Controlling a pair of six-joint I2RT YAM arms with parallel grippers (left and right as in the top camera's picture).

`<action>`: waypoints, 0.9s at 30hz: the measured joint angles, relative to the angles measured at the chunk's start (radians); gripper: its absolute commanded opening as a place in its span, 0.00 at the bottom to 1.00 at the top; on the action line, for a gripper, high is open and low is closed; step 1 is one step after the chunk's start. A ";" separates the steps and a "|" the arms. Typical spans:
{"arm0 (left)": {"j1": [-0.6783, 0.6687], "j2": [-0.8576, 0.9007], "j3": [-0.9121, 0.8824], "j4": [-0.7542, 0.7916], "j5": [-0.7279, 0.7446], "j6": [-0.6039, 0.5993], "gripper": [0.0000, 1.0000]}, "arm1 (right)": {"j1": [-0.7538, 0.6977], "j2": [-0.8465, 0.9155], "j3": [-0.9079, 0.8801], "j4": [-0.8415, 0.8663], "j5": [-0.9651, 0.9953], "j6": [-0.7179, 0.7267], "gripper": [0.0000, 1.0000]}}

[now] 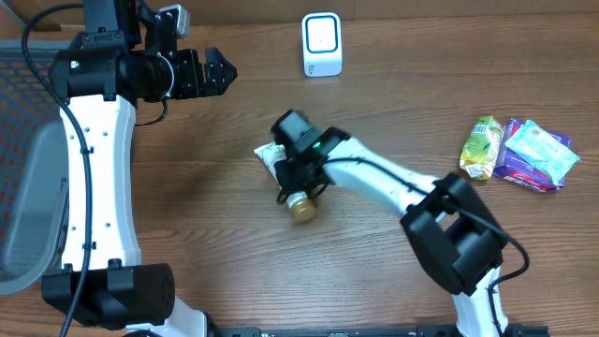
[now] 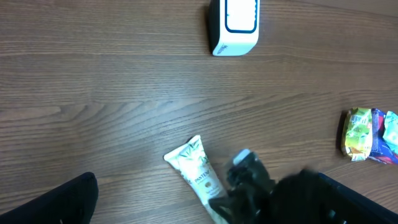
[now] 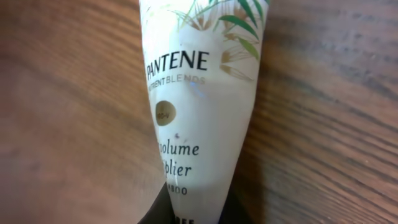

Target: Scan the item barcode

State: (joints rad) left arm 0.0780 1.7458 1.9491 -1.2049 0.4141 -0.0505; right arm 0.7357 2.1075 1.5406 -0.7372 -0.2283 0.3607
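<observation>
Under right wrist — PANTENE tube [image 3: 199,124] label | overhead — gold cap [image 1: 301,210]

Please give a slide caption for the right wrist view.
Right gripper shut on a white Pantene tube, wooden table behind.

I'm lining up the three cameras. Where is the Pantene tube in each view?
Overhead: Pantene tube just left of the picture's centre.
Left wrist: bottom centre, slanting down to the right.
Right wrist: fills the middle, label readable.
Shared landmark: white scanner, at the top in overhead and left wrist; not in right wrist.
</observation>
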 measured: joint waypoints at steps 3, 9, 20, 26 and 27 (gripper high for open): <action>0.000 0.000 0.000 0.000 0.000 0.000 1.00 | -0.071 0.000 -0.019 -0.005 -0.126 -0.059 0.04; 0.000 0.000 0.000 0.000 0.000 0.000 0.99 | -0.206 0.000 -0.046 -0.043 -0.223 -0.128 0.53; 0.000 0.000 0.000 0.000 0.000 0.000 1.00 | -0.379 -0.010 -0.051 -0.208 -0.057 -0.212 0.90; 0.000 0.000 0.000 0.000 0.000 0.000 0.99 | -0.374 -0.012 0.005 -0.282 0.062 -0.273 1.00; 0.000 0.000 0.000 0.000 0.000 0.000 1.00 | -0.369 -0.012 0.027 -0.300 0.090 -0.284 1.00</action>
State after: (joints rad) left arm 0.0780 1.7458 1.9491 -1.2049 0.4141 -0.0505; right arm 0.3664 2.0953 1.5677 -1.0370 -0.1379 0.0765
